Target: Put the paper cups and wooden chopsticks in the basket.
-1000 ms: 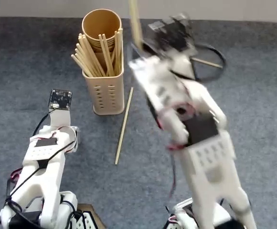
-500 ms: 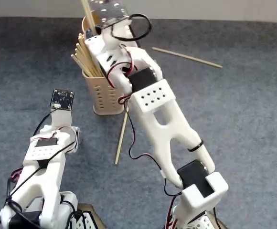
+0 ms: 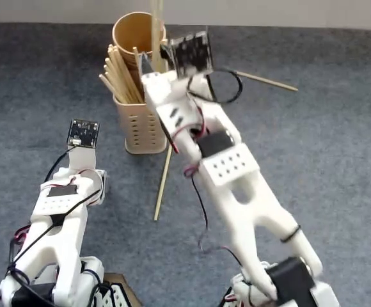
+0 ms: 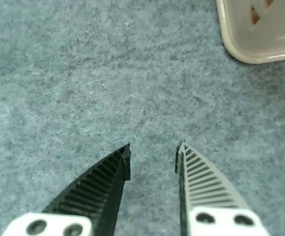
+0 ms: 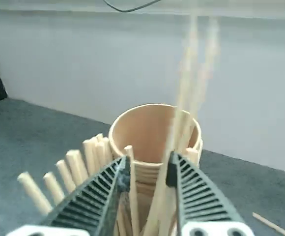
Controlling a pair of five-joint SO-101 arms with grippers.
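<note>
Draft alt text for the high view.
The right gripper hangs over the basket, two chopsticks upright between its open jaws, above the paper cup and bundled chopsticks inside. Two loose chopsticks lie on the carpet, one beside the basket.

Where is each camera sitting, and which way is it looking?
High view: sits above the table and looks down on the grey carpet, the basket, the left arm and the right arm.
Left wrist view: rides on the left arm and looks down past the left gripper at carpet and a basket corner.
Right wrist view: rides on the right arm and looks across past the right gripper at the paper cup, the chopsticks and a wall.
Shared: the high and right wrist views both show the cup and chopsticks.
</note>
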